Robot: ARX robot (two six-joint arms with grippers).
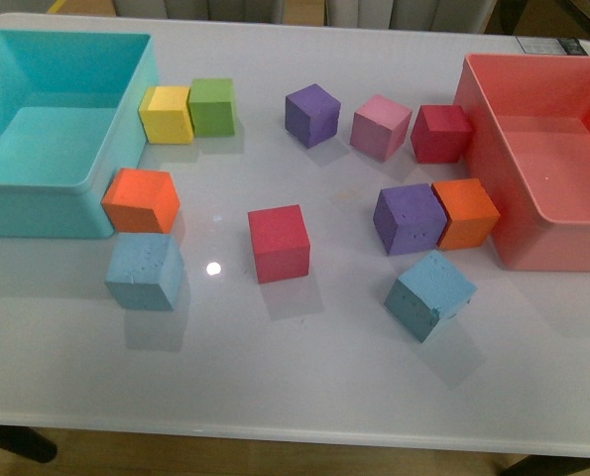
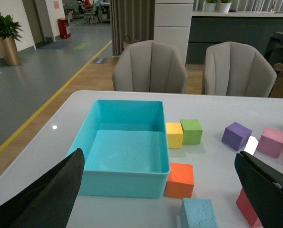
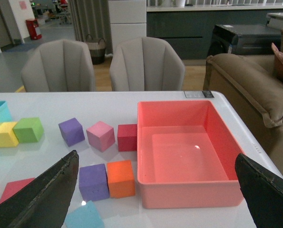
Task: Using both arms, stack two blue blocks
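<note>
Blue foam is what counts here. The left blue block (image 1: 144, 271) sits near the left edge of the white bench (image 1: 304, 397), toward the front. It is just in front of an orange block (image 1: 141, 200), and that one sits by the corner of the teal box (image 1: 37, 213). The right blue block (image 1: 429, 295) is well apart from it, right of the middle and near the front edge. It is turned at a slant. A purple block (image 1: 410, 218) is close behind it.

The left gripper (image 2: 159, 159) is wide open and holds nothing. The right gripper (image 3: 156, 160) is wide open too, and empty. Both hang above the bench, and neither touches a block.

Nothing is stacked yet, so I think a pick-up comes first.

Things could go wrong. A finger coming down by the left blue block could bump the orange block, because the two are so close. The slanted block could spin or slip if the fingers do not turn to match its sides. Foam is soft, so a hard squeeze could squash it. If one block lands off the middle of the other, it may tip off. The two arms could also knock each other where they meet.
</note>
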